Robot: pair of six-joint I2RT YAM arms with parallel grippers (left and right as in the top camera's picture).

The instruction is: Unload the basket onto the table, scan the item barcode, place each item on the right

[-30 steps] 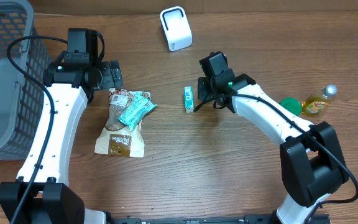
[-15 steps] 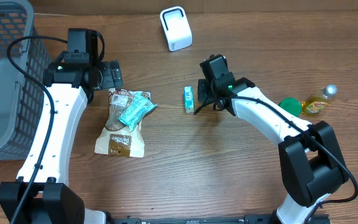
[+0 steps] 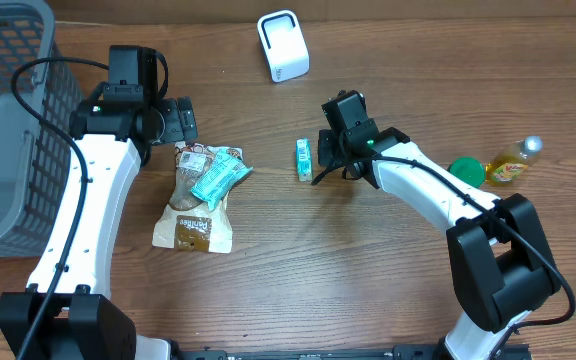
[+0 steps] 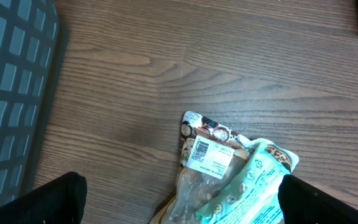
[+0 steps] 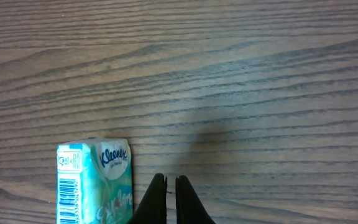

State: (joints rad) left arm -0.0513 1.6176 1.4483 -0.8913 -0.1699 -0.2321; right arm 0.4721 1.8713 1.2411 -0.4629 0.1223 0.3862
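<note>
The small tissue pack (image 3: 304,159) lies on the wooden surface (image 3: 298,270) near the middle of the overhead frame, its barcode showing along its left edge in the right wrist view. The right claw (image 5: 171,190) is clenched with nothing in it, just right of the pack. The left claw (image 3: 181,121) is spread wide above a brown snack bag (image 3: 196,205) and a teal packet (image 3: 218,175). A white scanner (image 3: 283,46) stands at the top centre.
</note>
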